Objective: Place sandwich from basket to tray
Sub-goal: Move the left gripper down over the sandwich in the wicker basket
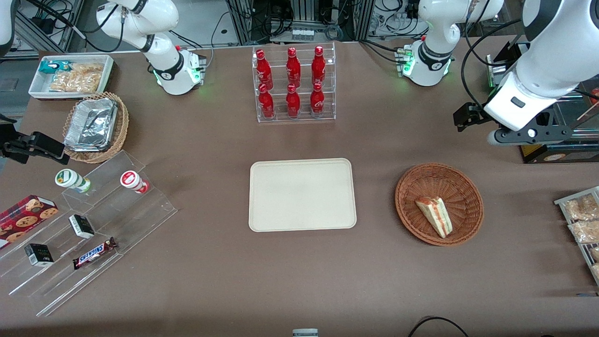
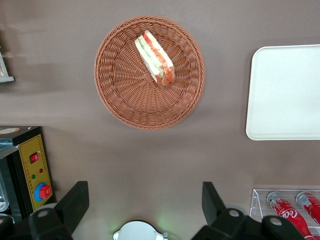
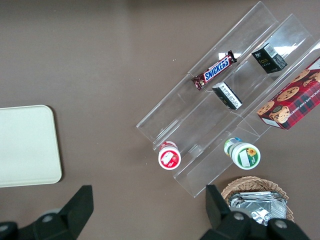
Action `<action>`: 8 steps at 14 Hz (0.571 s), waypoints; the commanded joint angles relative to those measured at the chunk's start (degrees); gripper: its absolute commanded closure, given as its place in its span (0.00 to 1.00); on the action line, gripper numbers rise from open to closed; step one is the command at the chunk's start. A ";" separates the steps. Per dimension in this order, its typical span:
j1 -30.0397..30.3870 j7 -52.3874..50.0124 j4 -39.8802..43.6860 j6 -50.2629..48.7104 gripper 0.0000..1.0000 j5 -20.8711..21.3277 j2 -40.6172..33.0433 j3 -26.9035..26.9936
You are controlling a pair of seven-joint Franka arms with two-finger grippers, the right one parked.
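Left wrist view: the open gripper (image 2: 145,212), holding nothing, hangs high above bare table, apart from the basket (image 2: 120,95), where the sandwich (image 2: 155,59) lies, its long axis slanting across the line between the fingers.

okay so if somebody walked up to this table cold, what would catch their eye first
Probably the rack of red bottles, bright against the brown table, standing farther from the front camera than the bare cream tray. Next, the sandwich lying in the reddish-brown basket, beside the tray toward the working arm's end. The gripper hangs open above the table, farther from the front camera than the basket and touching nothing.
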 commanded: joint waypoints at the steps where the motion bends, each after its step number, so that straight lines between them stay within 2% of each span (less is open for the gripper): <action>1: -0.13 0.61 0.15 -1.11 0.00 -0.68 -0.94 0.41; 6: -0.04 0.87 -0.11 -0.94 0.00 -0.58 0.72 1.28; 8: -0.13 -0.70 0.41 -0.50 0.00 -0.06 5.18 1.46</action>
